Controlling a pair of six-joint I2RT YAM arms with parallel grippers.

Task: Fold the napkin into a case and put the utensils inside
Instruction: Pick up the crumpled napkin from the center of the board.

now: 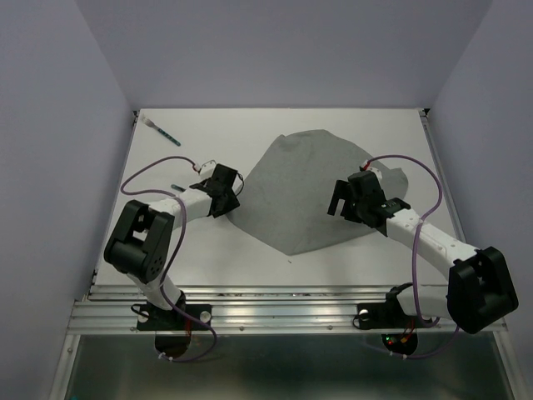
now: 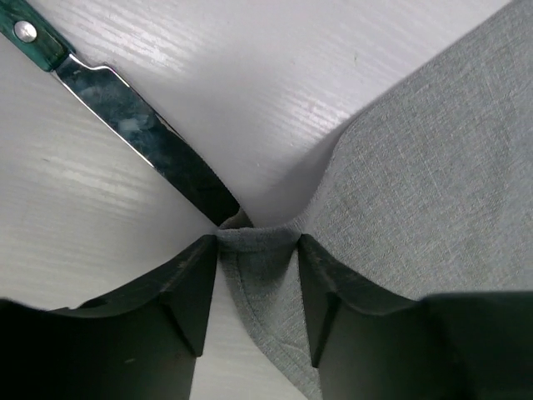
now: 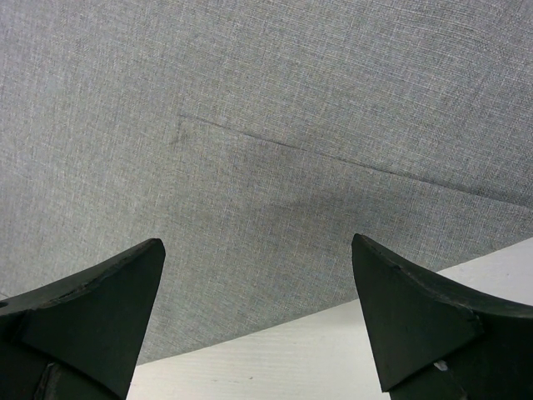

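Note:
The grey napkin [image 1: 304, 187] lies spread in the middle of the table, with one flap doubled under at its right side. My left gripper [image 1: 226, 190] is at the napkin's left corner and is closing on a bunched bit of its hem [image 2: 258, 246]. A knife [image 2: 141, 137] with a dark teal handle lies on the table just beyond that corner, its tip touching the cloth. A second teal-handled utensil [image 1: 160, 129] lies at the far left back. My right gripper [image 1: 343, 200] hangs open over the napkin's right part [image 3: 266, 125], near its front edge. No case shows.
The white table [image 1: 208, 250] has raised rails on its left and right sides and a metal rail along its near edge. Purple cables loop over both arms. Plain walls close in the back and both sides.

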